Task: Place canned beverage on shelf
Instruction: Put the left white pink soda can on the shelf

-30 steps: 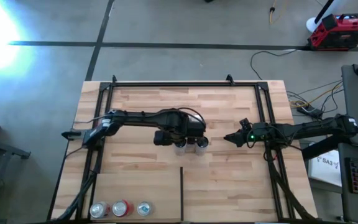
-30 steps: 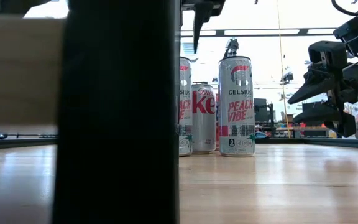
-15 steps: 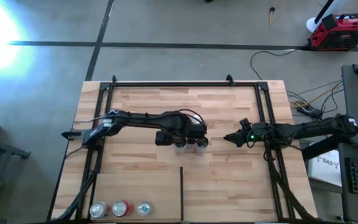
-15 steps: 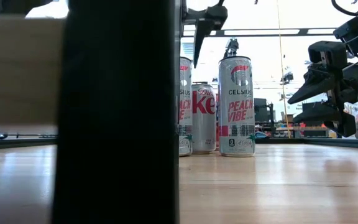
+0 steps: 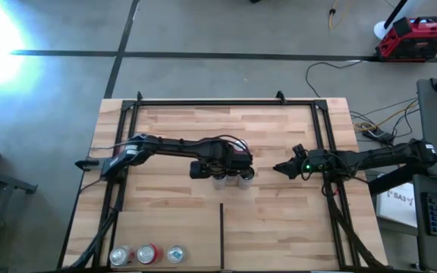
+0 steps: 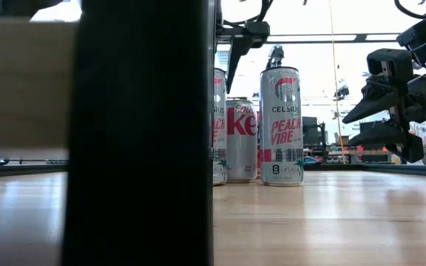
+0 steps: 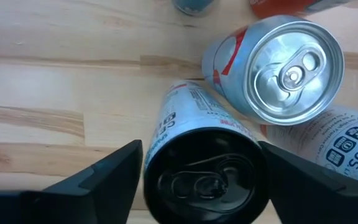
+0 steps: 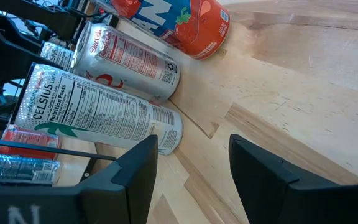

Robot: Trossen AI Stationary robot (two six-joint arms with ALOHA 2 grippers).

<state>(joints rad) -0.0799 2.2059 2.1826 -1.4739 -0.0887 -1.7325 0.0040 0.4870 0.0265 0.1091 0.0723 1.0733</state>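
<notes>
At least four cans stand upright in a cluster mid-shelf point(image 5: 279, 129), among them a slim black-topped can point(image 7: 207, 180), a silver Diet Coke can point(image 7: 291, 68) and a white Celsius can point(image 6: 281, 125). My left gripper point(image 7: 201, 180) is over the black-topped can, open, with one finger point(image 7: 104, 180) on each side of its top. I cannot tell whether they touch it. One finger point(image 6: 235, 55) shows beside the can's top point(image 6: 220, 74) in the low view. My right gripper point(image 5: 277, 168) is open and empty, to the right of the cluster.
Three more cans point(image 5: 149, 253) stand at the shelf's near left corner, left of the thin black divider strip point(image 5: 221, 235). Black rails point(image 5: 325, 136) frame the board. A black post point(image 6: 139, 133) blocks the left of the low view. A red-orange and blue can stands in the cluster, behind the Diet Coke can.
My left gripper has come down over the cluster. Its finger, which was above the black-topped can's top a second ago, now reaches down beside that can's upper part. The cans still stand on the shelf.
</notes>
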